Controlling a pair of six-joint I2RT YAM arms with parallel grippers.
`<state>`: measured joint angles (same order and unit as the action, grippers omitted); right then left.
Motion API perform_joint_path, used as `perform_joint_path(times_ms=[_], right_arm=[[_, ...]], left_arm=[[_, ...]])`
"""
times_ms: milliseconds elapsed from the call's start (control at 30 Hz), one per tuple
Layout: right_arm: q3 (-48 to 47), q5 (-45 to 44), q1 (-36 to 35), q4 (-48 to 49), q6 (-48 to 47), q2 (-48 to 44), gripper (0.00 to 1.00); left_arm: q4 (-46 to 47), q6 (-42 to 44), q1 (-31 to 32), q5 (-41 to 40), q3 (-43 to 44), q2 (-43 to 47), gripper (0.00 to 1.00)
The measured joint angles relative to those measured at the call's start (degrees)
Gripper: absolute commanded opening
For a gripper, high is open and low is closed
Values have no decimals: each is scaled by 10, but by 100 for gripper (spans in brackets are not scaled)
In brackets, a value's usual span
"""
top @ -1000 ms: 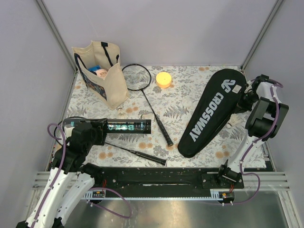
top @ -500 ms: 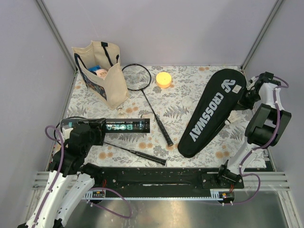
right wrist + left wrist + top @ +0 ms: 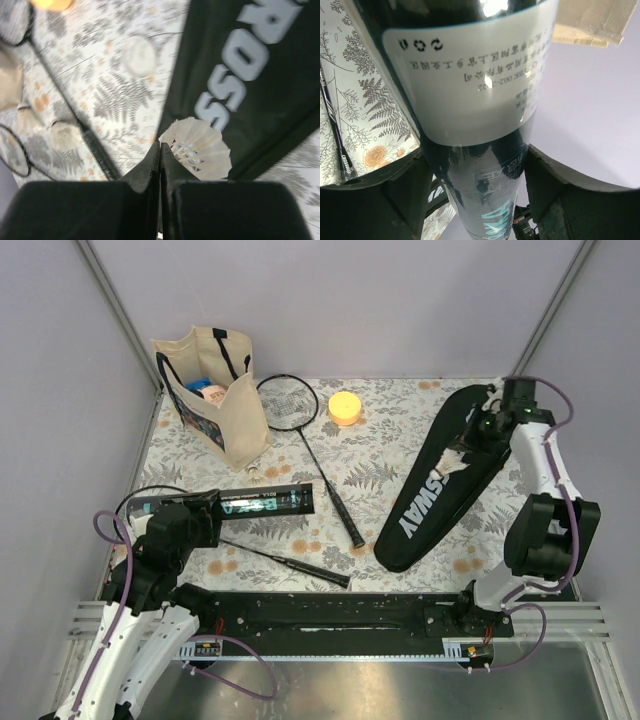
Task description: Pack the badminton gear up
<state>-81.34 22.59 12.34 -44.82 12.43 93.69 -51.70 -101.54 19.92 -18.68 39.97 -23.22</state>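
Observation:
My left gripper (image 3: 203, 517) (image 3: 476, 167) is shut on the long black lettered tube (image 3: 262, 502) (image 3: 470, 85), near its left end, well above the table. My right gripper (image 3: 470, 445) (image 3: 160, 146) is shut on the feather rim of a white shuttlecock (image 3: 200, 150) (image 3: 456, 456) and holds it over the black CROSSWAY cover (image 3: 430, 502) (image 3: 250, 60). One racket (image 3: 320, 465) lies diagonally mid-table. The second racket's handle (image 3: 300, 568) lies near the front, its head by my left arm. Two loose shuttlecocks (image 3: 262, 473) (image 3: 306, 483) lie above the tube.
A beige tote bag (image 3: 232, 415) with dark handles stands at the back left. A round orange object (image 3: 345, 407) sits at the back centre. The black base rail (image 3: 330, 612) runs along the near edge. Grey walls close in the sides and back.
My right gripper has swung from the cover's right edge leftward to over its upper part, carrying the shuttlecock. The tube's right end has shifted slightly up and left in my left gripper.

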Motion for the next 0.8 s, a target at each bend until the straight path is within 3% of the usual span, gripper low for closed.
perform_joint_path(times_ms=[267,533,800], right_arm=[[131,26,-144,188,114,-133,0],[334,8,-254,529,292,-313,0],[435,-64,-336,702,384,-368,0]], left_arm=[[-28,-34,0,-4,0,-13,47],[-36,-78,0,10,2,-45,46],[-22,-111,0,61,2,-58,43]])
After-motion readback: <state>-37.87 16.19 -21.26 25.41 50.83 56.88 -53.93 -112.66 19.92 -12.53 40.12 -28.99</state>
